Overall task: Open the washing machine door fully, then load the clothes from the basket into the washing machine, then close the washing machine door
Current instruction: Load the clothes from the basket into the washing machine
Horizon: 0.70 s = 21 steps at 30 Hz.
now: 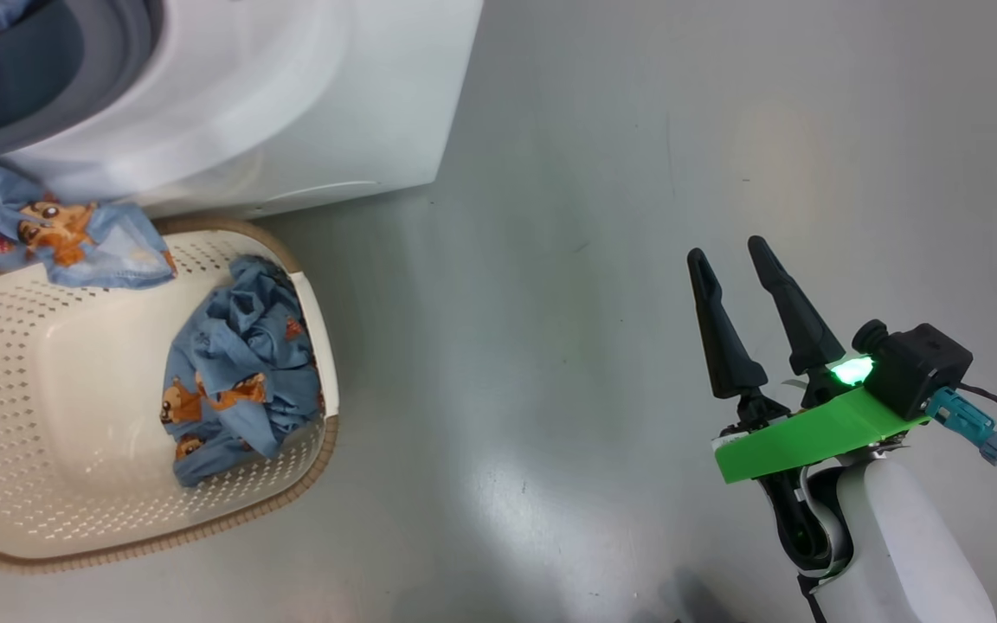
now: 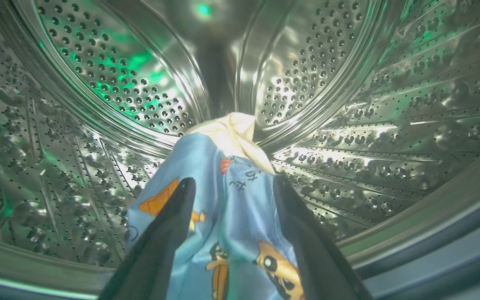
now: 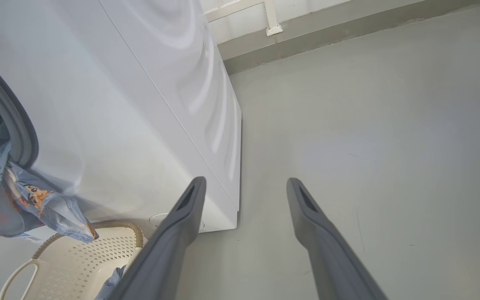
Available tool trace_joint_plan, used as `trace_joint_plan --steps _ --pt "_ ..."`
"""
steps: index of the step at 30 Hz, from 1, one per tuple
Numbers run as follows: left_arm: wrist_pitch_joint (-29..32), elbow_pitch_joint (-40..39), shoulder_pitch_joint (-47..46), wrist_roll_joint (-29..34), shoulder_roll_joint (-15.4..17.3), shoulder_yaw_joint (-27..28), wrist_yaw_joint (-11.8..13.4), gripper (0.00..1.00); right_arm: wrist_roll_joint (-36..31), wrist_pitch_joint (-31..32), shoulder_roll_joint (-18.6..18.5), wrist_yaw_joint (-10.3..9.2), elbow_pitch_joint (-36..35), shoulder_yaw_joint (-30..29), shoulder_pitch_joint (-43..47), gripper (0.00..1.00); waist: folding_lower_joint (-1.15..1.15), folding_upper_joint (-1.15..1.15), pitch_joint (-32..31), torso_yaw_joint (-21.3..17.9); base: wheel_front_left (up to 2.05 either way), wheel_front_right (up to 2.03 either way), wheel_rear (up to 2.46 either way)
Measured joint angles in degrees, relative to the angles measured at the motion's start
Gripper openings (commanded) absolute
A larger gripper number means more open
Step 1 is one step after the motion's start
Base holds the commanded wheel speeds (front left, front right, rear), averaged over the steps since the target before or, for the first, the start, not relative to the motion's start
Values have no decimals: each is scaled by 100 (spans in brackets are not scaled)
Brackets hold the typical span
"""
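Your left gripper point(image 2: 233, 180), jaws spread, straddles a blue cartoon-print garment point(image 2: 231, 233) inside the washer drum point(image 2: 98, 83); its dark lettering is illegible. Your right gripper point(image 1: 727, 249) hangs parted and empty. A second garment point(image 1: 234, 372) lies in the basket point(image 1: 74, 484).

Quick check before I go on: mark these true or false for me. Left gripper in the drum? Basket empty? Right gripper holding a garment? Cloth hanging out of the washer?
1. The left gripper is inside the steel drum. True.
2. The basket is empty. False: a crumpled blue garment lies in it.
3. The right gripper grips a garment. False: it is open and bare above the floor.
4. Printed blue cloth hangs from the washing machine opening above the basket. True.
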Motion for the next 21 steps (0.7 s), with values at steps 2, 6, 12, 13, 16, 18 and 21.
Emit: trace_joint_plan --steps 2,6,12,13,16,18,21 --pt "0 -1 2 -88 13 -23 0 100 0 0 0 0 1 -5 0 100 0 0 -20 28 0 0 0" --pt "1 -90 56 -281 -1 -15 0 100 0 0 -1 0 1 -20 0 100 0 0 -57 90 0 0 0" --pt "1 -408 420 -299 -124 208 0 100 0 0 -19 0 -1 -64 5 100 0 0 -100 183 0 0 0" --pt "1 -492 514 -298 -170 311 0 100 0 0 -23 0 -2 -86 8 100 0 0 -106 202 0 0 0" --pt "0 -735 790 -269 -271 553 0 100 0 0 -40 0 -4 -155 10 100 0 0 -131 256 0 0 0" --pt "1 -913 999 -209 -366 723 0 100 -1 0 -46 0 -5 -163 11 100 0 0 -152 288 0 0 0" --pt "1 -1189 1329 -49 -485 923 0 100 -1 0 -59 0 -10 -182 13 100 0 0 -184 337 0 0 0"
